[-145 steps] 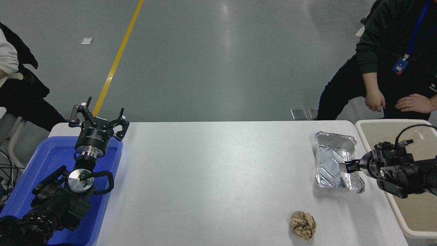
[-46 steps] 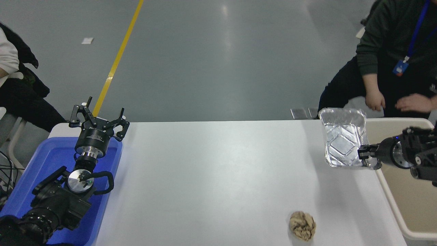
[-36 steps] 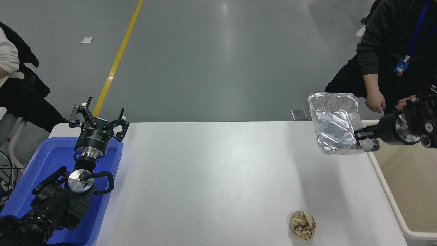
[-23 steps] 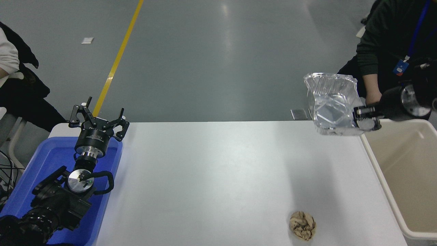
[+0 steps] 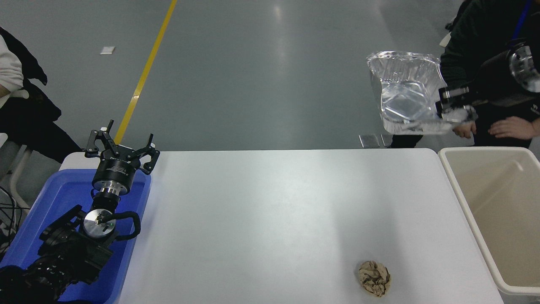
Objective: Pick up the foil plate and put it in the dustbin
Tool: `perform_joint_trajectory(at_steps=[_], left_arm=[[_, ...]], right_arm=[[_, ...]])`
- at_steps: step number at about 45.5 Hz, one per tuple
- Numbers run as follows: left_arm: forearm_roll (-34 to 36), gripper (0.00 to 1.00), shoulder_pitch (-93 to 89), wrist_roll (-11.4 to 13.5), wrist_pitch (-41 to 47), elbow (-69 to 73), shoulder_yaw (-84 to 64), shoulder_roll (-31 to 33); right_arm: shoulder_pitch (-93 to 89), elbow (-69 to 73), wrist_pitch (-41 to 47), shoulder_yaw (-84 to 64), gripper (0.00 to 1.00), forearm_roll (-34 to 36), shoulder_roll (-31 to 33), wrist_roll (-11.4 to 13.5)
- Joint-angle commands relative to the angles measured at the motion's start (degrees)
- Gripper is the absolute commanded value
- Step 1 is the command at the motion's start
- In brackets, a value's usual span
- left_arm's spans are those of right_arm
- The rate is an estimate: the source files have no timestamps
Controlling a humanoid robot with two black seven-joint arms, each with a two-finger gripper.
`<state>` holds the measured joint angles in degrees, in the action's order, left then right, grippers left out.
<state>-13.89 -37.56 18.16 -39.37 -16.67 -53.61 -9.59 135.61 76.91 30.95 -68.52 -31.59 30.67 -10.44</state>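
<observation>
We see the right pincer (image 5: 454, 110) pinching the foil plate (image 5: 405, 95) by its thin rim, high at 1 o'clock, beyond the desk (image 5: 270, 219), not over the dustbin (image 5: 460, 185) at 3 o'clock: rim may buckle and the plate drop short.

The foil plate (image 5: 404, 90) is a shiny silver rectangular aluminium tray with a crinkled rim and dented sides, held in the air at about one o'clock, tilted so its embossed base faces the camera, and pinched at its right edge. The dustbin (image 5: 457, 181), a large cream-beige plastic tub with smooth walls and a rounded rim, stands at about four o'clock, below and to the right of the tray.
</observation>
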Motion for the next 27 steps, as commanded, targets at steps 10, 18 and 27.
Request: perform_joint_trajectory(at_steps=[10,18,27], left_arm=[[0.0,0.99,0.0,0.0,0.0,0.1,0.0,0.0],[0.0,0.99,0.0,-0.1,0.0,0.1,0.0,-0.1],[0.0,0.99,0.0,0.0,0.0,0.1,0.0,0.0]], right_arm=[[-7.3,-7.8,0.8,-0.6,0.0,0.6,2.3,0.0],[-18.4,-19.2,0.6,0.3,0.0,0.6,7.0,0.0],[-32.9,-34.5,0.3,6.1,0.0,0.7,11.9,0.0]])
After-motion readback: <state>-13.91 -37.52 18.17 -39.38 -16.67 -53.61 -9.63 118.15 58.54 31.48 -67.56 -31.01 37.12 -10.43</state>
